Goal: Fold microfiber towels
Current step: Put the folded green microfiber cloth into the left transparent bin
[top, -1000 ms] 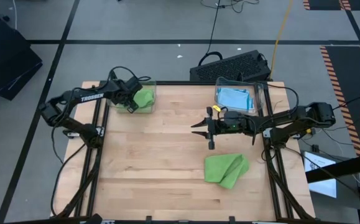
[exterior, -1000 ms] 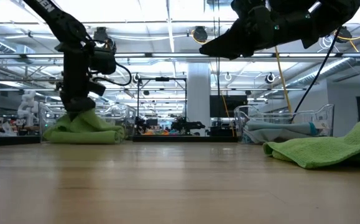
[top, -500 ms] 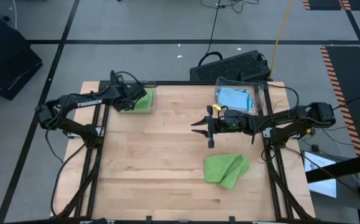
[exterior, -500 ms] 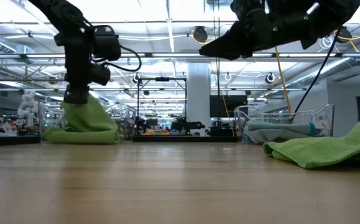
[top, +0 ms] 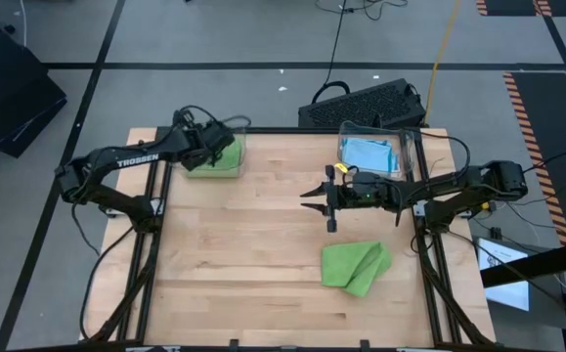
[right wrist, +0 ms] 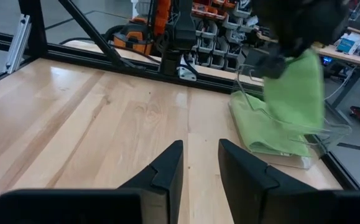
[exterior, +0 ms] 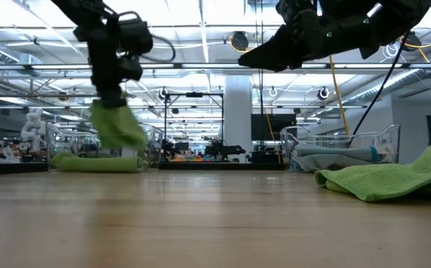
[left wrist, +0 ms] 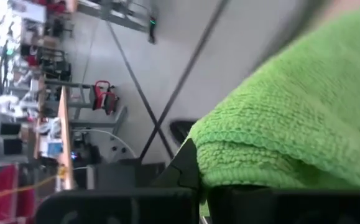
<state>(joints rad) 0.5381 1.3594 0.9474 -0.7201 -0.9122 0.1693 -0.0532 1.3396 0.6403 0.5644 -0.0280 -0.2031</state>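
My left gripper (exterior: 113,95) is over the clear bin (top: 236,147) at the table's far left and is shut on a lime green microfiber towel (exterior: 118,126), which hangs above the green towels (exterior: 96,161) still lying in that bin. My right gripper (top: 310,201) hovers open over the table's middle, high above the wood, with nothing between its fingers (right wrist: 167,169). Another green towel (top: 356,266) lies crumpled on the table, nearer than the right gripper. Light blue towels (top: 370,154) lie in a second clear bin at the far right. My left gripper pinches the green towel between its two fingers at a bunched upper part (left wrist: 229,165), where a stitched edge shows; how many layers I cannot tell. The fingers slant down from above. The towel hangs slack below them (right wrist: 298,87), its lower end just above the pile in the bin.
A black keyboard-like case (top: 366,103) lies on the floor beyond the table's far edge. The blue towels' bin (top: 405,147) stands close behind my right arm. Bare wood spreads between the two bins and across the near left half of the table (top: 234,264).
My left gripper has risen out of the far left bin and turned. It has drawn one green towel up from the pile, first into a peak, then hanging clear of the towels that stay in the bin.
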